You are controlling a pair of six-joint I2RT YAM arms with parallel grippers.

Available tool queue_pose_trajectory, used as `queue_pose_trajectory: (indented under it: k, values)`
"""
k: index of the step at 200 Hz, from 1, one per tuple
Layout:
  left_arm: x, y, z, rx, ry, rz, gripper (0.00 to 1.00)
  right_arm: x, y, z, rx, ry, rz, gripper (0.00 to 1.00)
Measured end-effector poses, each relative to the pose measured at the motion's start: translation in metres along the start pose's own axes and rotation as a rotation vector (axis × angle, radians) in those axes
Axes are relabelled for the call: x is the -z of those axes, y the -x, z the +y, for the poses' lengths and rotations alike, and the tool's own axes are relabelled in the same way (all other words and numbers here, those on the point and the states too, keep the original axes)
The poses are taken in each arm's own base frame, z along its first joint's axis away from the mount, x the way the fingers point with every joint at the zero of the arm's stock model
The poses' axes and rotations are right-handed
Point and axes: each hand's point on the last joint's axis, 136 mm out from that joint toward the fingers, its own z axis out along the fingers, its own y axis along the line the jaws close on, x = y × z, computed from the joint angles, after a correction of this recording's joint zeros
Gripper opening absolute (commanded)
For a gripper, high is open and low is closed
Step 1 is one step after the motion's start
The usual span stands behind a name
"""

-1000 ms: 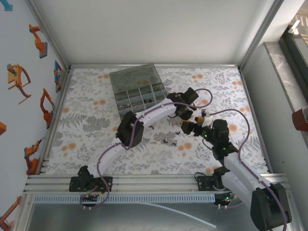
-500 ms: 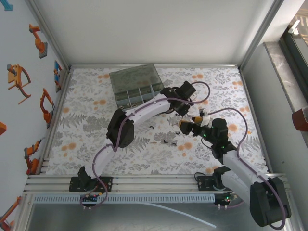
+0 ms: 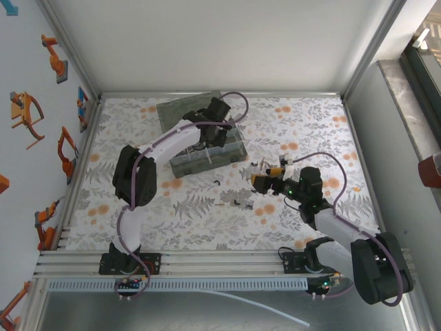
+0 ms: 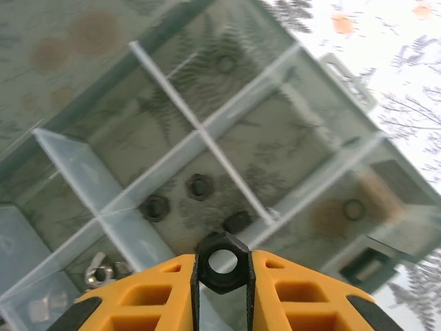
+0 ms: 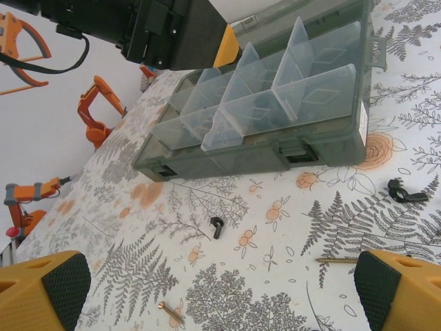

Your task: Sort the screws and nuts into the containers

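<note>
My left gripper (image 4: 222, 267) is shut on a black hex nut (image 4: 222, 261), held on edge between its orange fingers. It hangs over the smoky-grey organiser box (image 3: 207, 160), above a compartment (image 4: 207, 162) that holds three black nuts (image 4: 199, 186). A neighbouring compartment has silver nuts (image 4: 103, 273). In the top view the left gripper (image 3: 219, 118) is over the box's back part. My right gripper (image 5: 220, 296) stands open low over the table, nothing between its fingers. Ahead of it lie a small black piece (image 5: 218, 226) and two brass screws (image 5: 170, 313) (image 5: 337, 260).
The box's lid (image 3: 178, 110) lies open toward the back wall. Another black piece (image 5: 405, 194) lies right of the box's front latch (image 5: 300, 153). Small loose parts (image 3: 238, 203) dot the floral mat between the box and the right gripper (image 3: 260, 181).
The left arm has swung from the middle of the table back and left to above the box, carrying the nut. The right gripper has edged slightly left and stayed open.
</note>
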Motion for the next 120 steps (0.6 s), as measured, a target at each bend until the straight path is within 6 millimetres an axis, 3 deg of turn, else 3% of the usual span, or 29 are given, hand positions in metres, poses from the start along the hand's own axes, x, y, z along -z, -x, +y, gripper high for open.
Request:
queue_pose_trajectory:
  k: [33,92,120]
  values:
    - [-0.009,-0.003,0.022,0.059,0.025,0.013,0.19,-0.001,-0.001,0.001,-0.012,0.012,0.007,1.0]
    - [-0.036,-0.015,0.016,0.07,0.027,0.055,0.25,-0.002,0.001,0.002,-0.004,0.019,-0.002,1.0]
    - [-0.039,-0.017,0.016,0.077,0.029,0.061,0.29,-0.002,0.002,0.003,-0.001,0.023,-0.004,1.0]
